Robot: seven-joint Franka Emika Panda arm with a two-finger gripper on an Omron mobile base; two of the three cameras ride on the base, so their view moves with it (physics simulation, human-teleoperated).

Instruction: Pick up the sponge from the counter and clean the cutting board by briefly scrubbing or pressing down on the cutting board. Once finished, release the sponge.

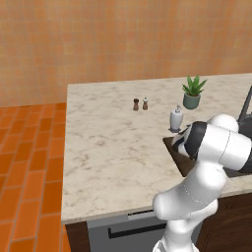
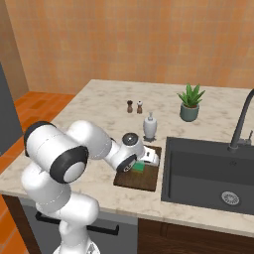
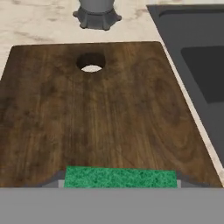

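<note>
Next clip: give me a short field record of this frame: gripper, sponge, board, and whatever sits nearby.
gripper: gripper shut on the sponge, low over the board
sponge: sponge green top up, between the fingertips, over the board's near end
board: cutting board flat on the counter, hole at the far end, beside the sink
nearby: soap dispenser behind the board; two small shakers; potted plant

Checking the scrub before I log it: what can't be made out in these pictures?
- Sponge: hand view's lower edge cuts off its near part, hiding any contact with the cutting board.
- Tool: right base view, the wrist hides the fingers.
- Cutting board, left base view: mostly behind the arm.
- Two small shakers: too small to identify.
</note>
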